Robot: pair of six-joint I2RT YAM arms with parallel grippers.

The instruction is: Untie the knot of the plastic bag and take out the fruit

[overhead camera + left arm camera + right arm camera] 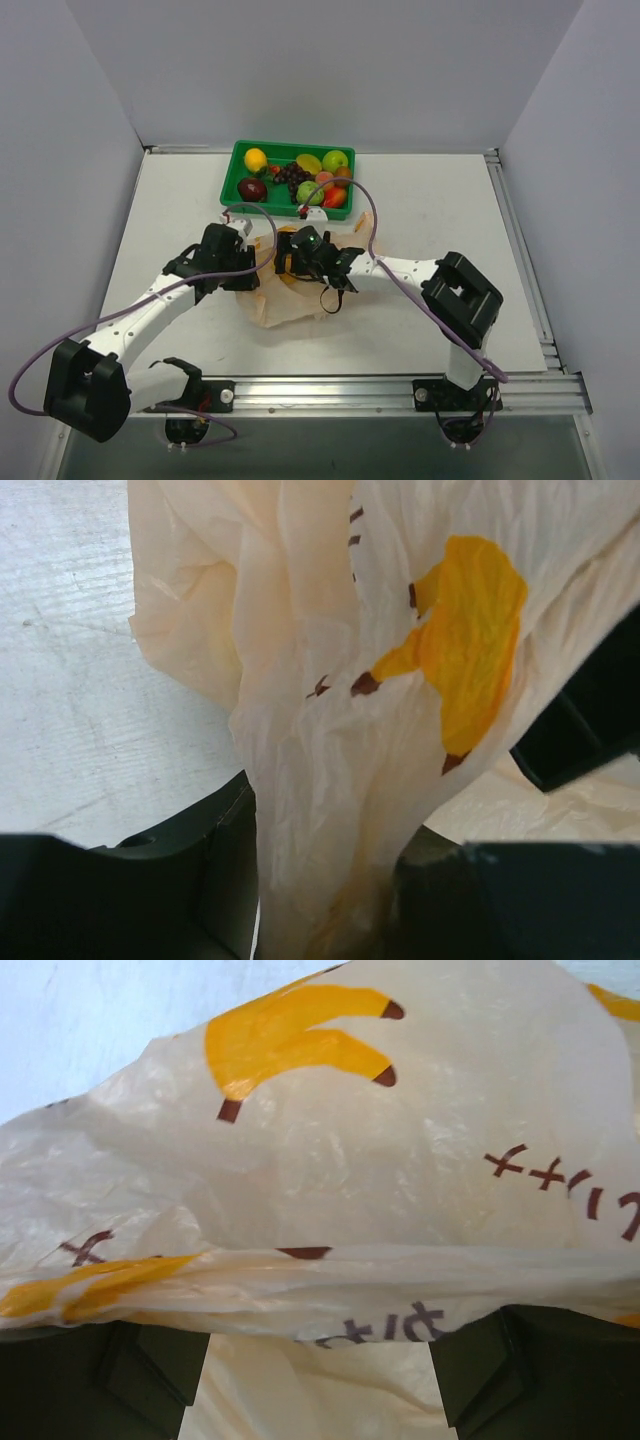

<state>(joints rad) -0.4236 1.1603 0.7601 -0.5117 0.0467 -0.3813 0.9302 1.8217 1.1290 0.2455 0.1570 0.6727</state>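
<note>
The plastic bag (290, 305) lies crumpled on the table between both arms, pale peach with yellow banana prints. My left gripper (252, 270) is at its left edge. In the left wrist view the left gripper (330, 900) is part open around a bunched strip of the bag (330, 730). My right gripper (292, 262) is over the bag's top. In the right wrist view the right gripper (320, 1370) is open, and a taut fold of the bag (350, 1160) stretches across just past its fingers (150, 1370). The knot is not visible. Several fruits (256, 158) lie in the green tray.
The green tray (236, 170) stands at the back centre, just beyond the bag. It also holds a dark red apple (252, 189) and a purple grape bunch (292, 175). Purple cables loop over both arms. A metal rail runs along the table's near edge.
</note>
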